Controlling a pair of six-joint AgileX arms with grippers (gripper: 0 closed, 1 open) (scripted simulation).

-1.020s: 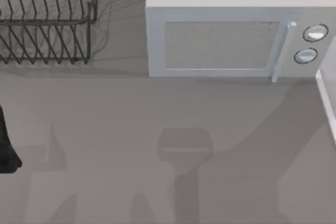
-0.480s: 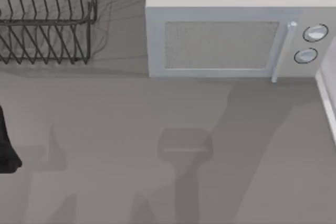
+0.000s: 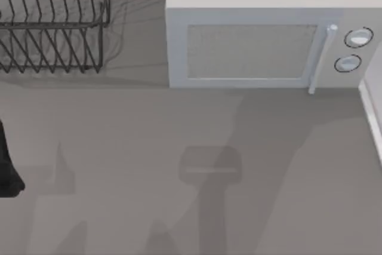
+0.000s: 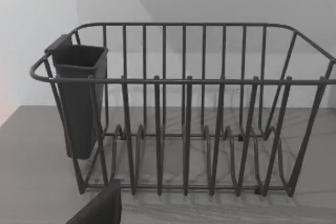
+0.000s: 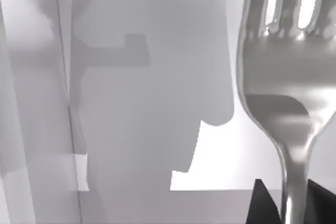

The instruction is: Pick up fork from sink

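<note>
In the right wrist view the fork (image 5: 286, 77), shiny silver, fills the frame close up, tines pointing away. Its narrow neck runs down between two dark fingertips (image 5: 262, 205). My right gripper (image 5: 290, 205) is shut on the fork's neck. Behind the fork are the pale flat surfaces of the sink (image 5: 157, 103), with the gripper's shadow cast on them. In the top view a white sink rim (image 3: 373, 117) shows at the right edge. My left gripper (image 3: 8, 168) is parked at the table's left edge, facing the dish rack.
A dark wire dish rack (image 3: 54, 22) stands at the back left, with a dark utensil cup (image 4: 79, 98) on its side. A white microwave (image 3: 262, 34) with its door shut stands at the back right. Grey counter (image 3: 119, 147) spreads in front.
The large arm shadow on the counter has swept leftward from the right side toward the middle. The left arm has not moved.
</note>
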